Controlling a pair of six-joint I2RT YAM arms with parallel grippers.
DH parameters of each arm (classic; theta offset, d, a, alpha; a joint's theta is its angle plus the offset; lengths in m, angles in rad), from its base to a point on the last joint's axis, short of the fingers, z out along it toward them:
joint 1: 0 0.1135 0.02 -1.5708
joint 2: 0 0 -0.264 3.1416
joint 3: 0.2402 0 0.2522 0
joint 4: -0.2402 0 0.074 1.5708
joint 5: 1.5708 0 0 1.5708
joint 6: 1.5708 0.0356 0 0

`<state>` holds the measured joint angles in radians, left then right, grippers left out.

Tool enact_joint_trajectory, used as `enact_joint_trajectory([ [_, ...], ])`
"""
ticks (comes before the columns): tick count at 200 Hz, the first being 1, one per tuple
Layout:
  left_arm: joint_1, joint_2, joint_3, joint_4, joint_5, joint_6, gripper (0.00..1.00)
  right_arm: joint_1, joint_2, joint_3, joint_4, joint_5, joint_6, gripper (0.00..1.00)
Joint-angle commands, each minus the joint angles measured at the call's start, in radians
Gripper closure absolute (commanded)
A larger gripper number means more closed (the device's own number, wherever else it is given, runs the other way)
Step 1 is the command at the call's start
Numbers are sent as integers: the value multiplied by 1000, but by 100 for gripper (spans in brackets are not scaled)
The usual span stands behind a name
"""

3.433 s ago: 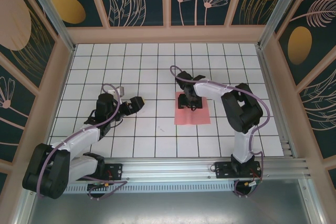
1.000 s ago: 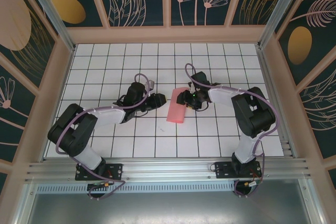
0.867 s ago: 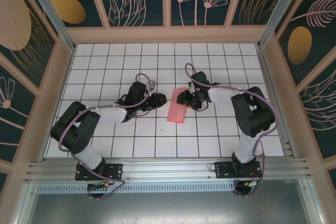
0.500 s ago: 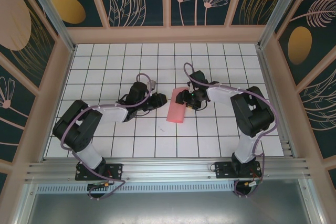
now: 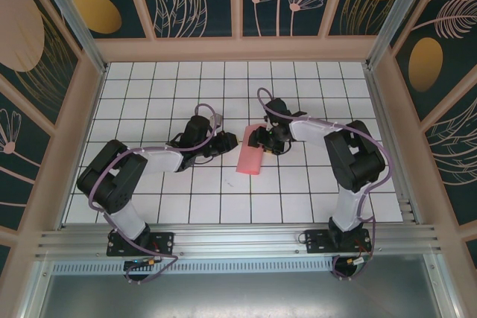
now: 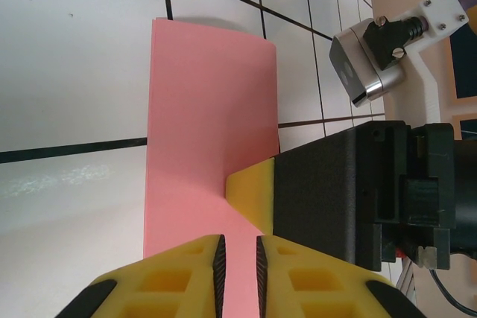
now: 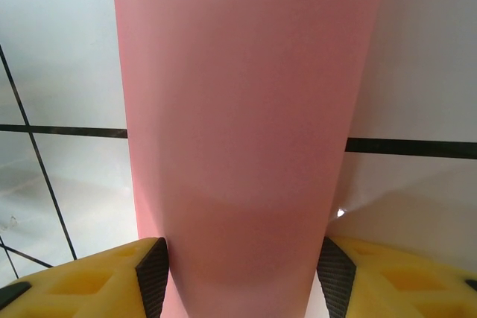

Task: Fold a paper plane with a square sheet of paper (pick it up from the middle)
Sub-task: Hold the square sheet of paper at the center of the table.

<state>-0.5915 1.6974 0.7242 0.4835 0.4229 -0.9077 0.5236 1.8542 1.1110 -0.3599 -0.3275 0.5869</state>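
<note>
Since a second ago my left arm has edged right, so my left gripper [image 5: 229, 142] now hovers empty by the square sheet of paper [image 5: 249, 153] at its left edge, fingers [image 6: 218, 257] nearly together. Mid-table the sheet stands curled up off the tiled table [image 5: 149, 87], and just right of it my right gripper [image 5: 258, 140] clamps the bowed paper between half-spread jaws.

Both arms reach inward, left end effector [image 5: 226, 141] nearly closed, right end effector [image 5: 258, 141] half spread.
</note>
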Motion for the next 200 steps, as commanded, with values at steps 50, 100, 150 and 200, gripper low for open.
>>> enact_joint_trajectory([
  [50, -6, 10, 20, 15, 26, 5, 79, 7, 65, 26, -39, 95, 8, 41],
  [100, -7, 38, 20, 14, 28, 3, 80, 17, 106, 42, -70, 142, 1, 42],
  [150, -7, 30, 20, 4, 18, 0, 80, 18, 118, 42, -92, 173, 1, 43],
  [200, -7, 77, 57, -4, 55, 2, 84, 17, 131, 39, -88, 174, 6, 44],
])
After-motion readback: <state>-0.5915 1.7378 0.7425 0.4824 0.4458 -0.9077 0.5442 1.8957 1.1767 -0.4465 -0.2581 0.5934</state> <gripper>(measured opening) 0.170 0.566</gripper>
